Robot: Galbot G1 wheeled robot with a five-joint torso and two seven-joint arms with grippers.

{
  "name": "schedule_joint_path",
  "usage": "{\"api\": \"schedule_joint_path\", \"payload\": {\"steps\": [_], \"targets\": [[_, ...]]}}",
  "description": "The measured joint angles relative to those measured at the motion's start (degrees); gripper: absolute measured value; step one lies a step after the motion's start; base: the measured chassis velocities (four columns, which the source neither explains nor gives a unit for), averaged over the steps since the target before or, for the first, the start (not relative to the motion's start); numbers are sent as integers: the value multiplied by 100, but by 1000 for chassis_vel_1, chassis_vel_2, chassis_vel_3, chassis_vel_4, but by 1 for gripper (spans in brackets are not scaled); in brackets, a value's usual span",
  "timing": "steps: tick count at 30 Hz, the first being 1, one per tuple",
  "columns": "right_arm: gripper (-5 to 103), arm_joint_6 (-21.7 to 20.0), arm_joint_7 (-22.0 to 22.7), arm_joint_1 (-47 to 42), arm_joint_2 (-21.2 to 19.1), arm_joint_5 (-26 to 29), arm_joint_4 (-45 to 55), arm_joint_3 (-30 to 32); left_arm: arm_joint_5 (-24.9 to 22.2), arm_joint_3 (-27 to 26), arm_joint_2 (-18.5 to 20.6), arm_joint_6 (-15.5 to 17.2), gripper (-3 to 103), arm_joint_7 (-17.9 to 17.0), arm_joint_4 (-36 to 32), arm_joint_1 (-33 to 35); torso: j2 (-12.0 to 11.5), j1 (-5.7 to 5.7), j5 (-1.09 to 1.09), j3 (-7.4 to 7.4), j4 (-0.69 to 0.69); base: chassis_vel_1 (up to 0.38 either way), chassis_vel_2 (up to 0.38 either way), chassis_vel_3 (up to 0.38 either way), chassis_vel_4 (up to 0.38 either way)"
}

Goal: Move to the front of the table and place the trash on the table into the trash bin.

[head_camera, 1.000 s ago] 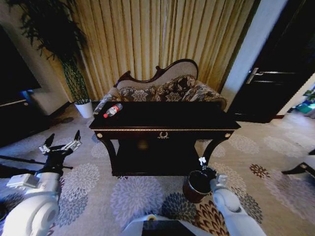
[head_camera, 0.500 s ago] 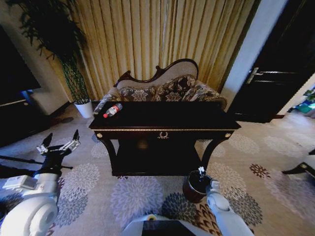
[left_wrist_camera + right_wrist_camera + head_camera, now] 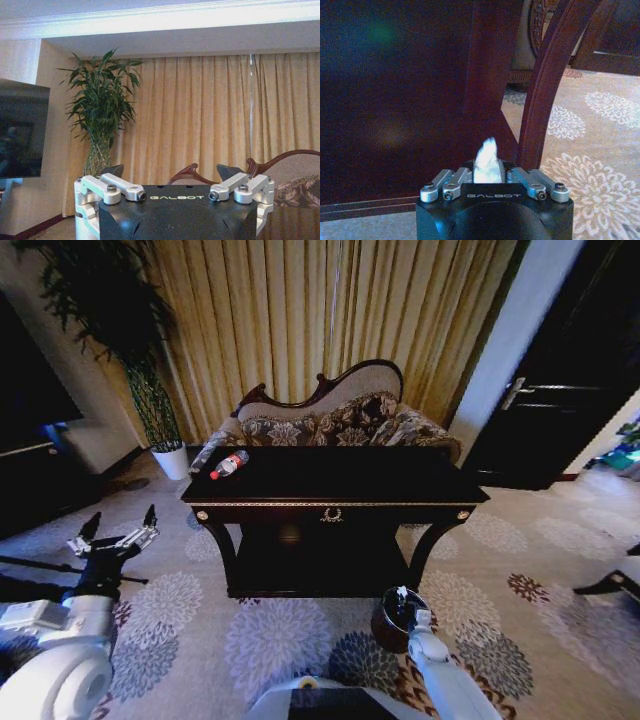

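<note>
Trash scrap, white and crumpled, is pinched in my right pincer, which hangs low just over the rim of the trash bin by the table's right front leg, so bin is directly below. Left pincer spread open, empty, parked off table's left end; bottle lies on the table's left corner, nearer that arm.

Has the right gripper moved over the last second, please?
Yes. Holding a white scrap, the right gripper has moved down toward the trash bin's opening.
</note>
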Motion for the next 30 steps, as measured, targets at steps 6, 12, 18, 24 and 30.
{"api": "schedule_joint_path", "payload": {"steps": [6,12,18,24,30], "targets": [[47,20,185,49,-60,-20,-36,-31,1,4,-16,-5,100,6,-2,-3,0,0,1,0,0,0,0,0,0],[69,21,231,37,-85,-8,-16,-6,2,8,-18,-10,100,10,-16,2,0,0,0,0,0,0,0,0,0],[85,21,243,-11,-113,15,38,40,4,5,-31,-24,100,10,-31,18,0,0,1,0,0,0,0,0,0],[100,12,246,-132,-154,100,334,100,5,18,-60,-34,100,14,-41,20,0,0,1,0,0,0,0,0,0],[100,-21,246,-253,-190,137,608,149,9,40,-80,-39,100,18,-52,9,0,0,0,0,0,0,0,0,0]]}}
